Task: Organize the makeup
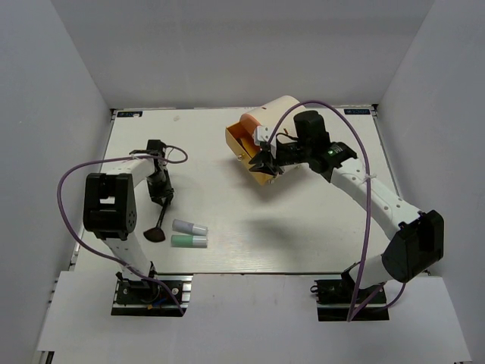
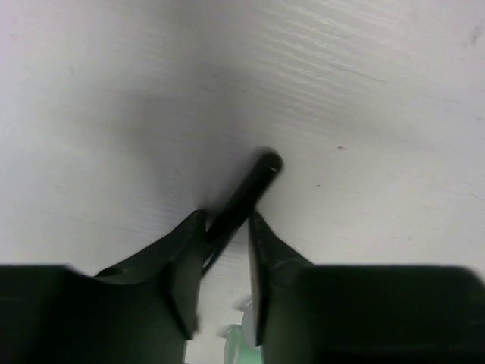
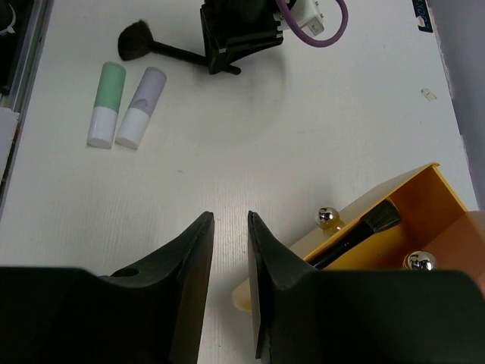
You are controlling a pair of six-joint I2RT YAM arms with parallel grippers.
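Our left end effector [image 2: 227,216] is closing on the black handle of a fan brush [image 2: 254,182] low over the left of the table [image 1: 303,227]. It is near the handle's end, we judge, and the bristles lie low. Just right of the brush head, the lavender tube [image 1: 189,227] and mint tube [image 1: 189,241] lie side by side, touching nothing else.

Our right end effector [image 3: 231,220] hovers at the orange drawer [image 3: 424,205] of the cream drum [image 1: 280,110], near the middle of the table toward the back. Its fingers stand a narrow gap apart and hold nothing. A second brush [image 3: 356,231] lies in that drawer, which we take as the makeup's destination.
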